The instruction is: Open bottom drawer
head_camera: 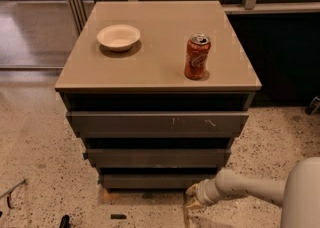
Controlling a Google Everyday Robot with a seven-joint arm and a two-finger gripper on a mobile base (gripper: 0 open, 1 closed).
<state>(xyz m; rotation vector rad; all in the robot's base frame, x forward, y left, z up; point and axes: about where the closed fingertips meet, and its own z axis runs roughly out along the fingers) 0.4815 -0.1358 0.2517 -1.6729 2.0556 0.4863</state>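
Floor: speckled terrazzo (35,137). A thin metal piece (11,190) lies at the far left edge, with a small dark object (65,220) on the floor to its right.

Cabinet: three dark grey drawer fronts under a tan surface (155,67). Each front looks narrower than the one above.

On the surface, left half: a shallow white bowl (118,37), upright. Right half: a red soda can (197,57), upright, well apart from the bowl.

Top drawer front (157,121): widest, with white scratches right of centre. Middle drawer front (157,157): flat, no handle. A dark gap shows above each.

Bottom drawer (150,181): lowest of the three, just above the floor, plain dark grey, no handle. Front sits about flush with the stack.

Gripper (193,197): low down, near the floor, by the right part of the bottom drawer and slightly below its lower edge. Contact with the front: cannot tell. The gripper is spread.

Arm (245,190): off-white, reaching in from the right, nearly level. Robot body (304,197) fills the lower right corner.
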